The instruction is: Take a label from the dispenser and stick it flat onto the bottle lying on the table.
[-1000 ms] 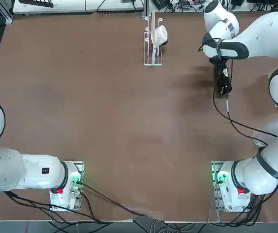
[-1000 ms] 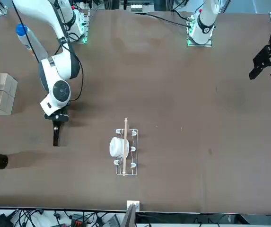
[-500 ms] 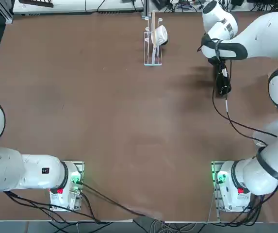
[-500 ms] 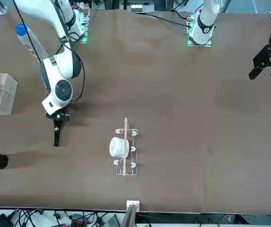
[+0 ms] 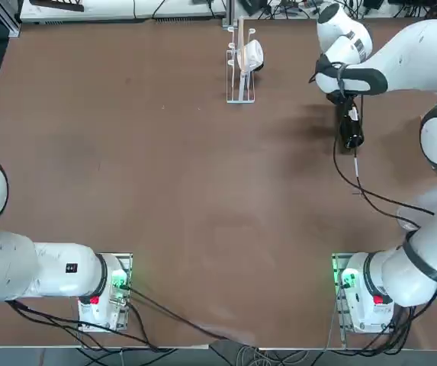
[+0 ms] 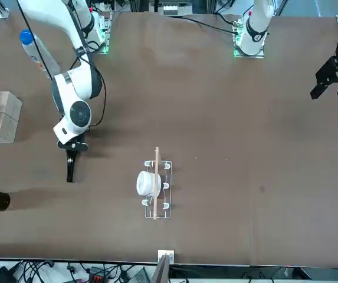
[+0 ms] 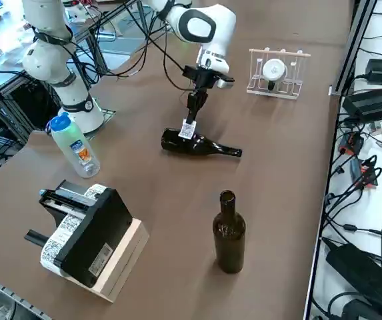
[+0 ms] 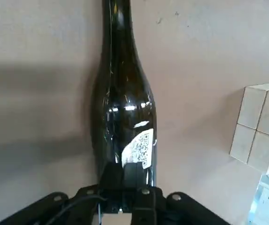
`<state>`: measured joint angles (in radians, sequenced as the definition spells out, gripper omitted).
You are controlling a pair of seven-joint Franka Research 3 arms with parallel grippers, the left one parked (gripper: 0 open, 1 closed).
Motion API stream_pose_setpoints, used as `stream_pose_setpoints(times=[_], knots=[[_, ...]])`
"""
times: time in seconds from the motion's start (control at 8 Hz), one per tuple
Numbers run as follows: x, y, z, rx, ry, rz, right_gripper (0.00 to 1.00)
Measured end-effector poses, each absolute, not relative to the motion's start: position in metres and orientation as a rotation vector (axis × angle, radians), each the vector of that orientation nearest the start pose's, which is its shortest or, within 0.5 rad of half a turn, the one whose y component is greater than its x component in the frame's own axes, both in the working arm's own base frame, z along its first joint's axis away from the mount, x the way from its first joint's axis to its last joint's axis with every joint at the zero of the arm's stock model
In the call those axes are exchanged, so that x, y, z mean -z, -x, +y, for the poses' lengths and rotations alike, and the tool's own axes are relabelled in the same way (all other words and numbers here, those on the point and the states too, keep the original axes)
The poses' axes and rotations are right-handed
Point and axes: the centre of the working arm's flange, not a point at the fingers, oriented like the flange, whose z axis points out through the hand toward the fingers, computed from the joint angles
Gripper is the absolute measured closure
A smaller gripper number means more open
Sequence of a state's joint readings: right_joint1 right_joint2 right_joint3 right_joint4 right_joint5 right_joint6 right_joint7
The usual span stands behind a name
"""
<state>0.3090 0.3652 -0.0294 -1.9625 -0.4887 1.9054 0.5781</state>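
The label [image 8: 142, 148] is lying against the rounded body of the dark bottle [image 8: 123, 101], with its printed face showing in the wrist view and one end pinched in the right gripper [image 8: 126, 174]. The fingers are pressed together on that end, with the label between them. In the side view the label [image 7: 188, 129] is hanging from the fingertips and meeting the top of the bottle's body.

The bottle [image 7: 197, 144] is lying on its side on the brown table [image 7: 281, 167], its neck pointing away from the robot's base. The right gripper [image 7: 193, 118] is pointing down at a slant over the fat end of the bottle. In the top view the gripper [image 5: 351, 131] is sitting near the far right part of the table.

A wire cup rack is standing well apart from the bottle, near the far edge of the table, with its white cup facing out. A second dark bottle [image 7: 229, 233] is standing upright near the table's right-hand side. A clear plastic bottle [image 7: 73, 145] with a blue cap is standing beside the arm's base, and a black printer [image 7: 87, 235] is resting on a wooden block nearby.
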Motion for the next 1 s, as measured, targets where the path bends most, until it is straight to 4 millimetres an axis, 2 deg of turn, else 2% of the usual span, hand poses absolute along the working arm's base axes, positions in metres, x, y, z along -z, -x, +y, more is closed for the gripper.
stream_pose_setpoints(times=[1.0], knots=[[-0.253,-0.555,0.125,0.275,-2.559,-0.054,0.97]])
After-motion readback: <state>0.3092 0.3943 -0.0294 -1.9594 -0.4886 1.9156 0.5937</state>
